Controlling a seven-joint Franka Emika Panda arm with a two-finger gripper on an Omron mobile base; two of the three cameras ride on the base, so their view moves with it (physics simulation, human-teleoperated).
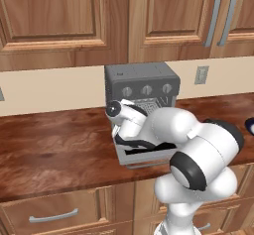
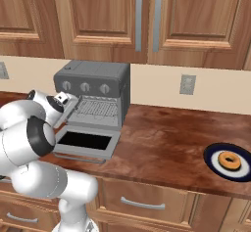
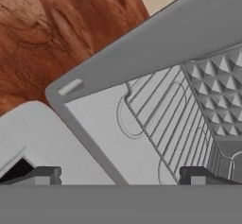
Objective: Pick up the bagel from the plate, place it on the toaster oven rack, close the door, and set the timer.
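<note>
The bagel [image 2: 228,161], a tan-orange ring, lies on the dark blue plate [image 2: 213,151] at the far right of the counter; a sliver of the plate [image 1: 250,126] shows at the right edge of the left base view. The grey toaster oven [image 2: 93,77] stands against the wall with its door [image 2: 86,141] dropped flat. Its wire rack [image 2: 98,107] is bare. My gripper [image 3: 122,176] hangs at the oven's left front corner, far from the bagel. It is open, and its fingertips [image 3: 45,175] hold nothing. The rack [image 3: 166,119] fills the hand view's right half.
Three round knobs [image 2: 84,86] sit in a row above the oven cavity. Brown counter [image 2: 166,138] stretches between the oven and the plate. Wooden wall cabinets [image 2: 147,15] hang above, and drawers [image 1: 52,214] run below the counter edge. My arm hides part of the door [image 1: 130,163].
</note>
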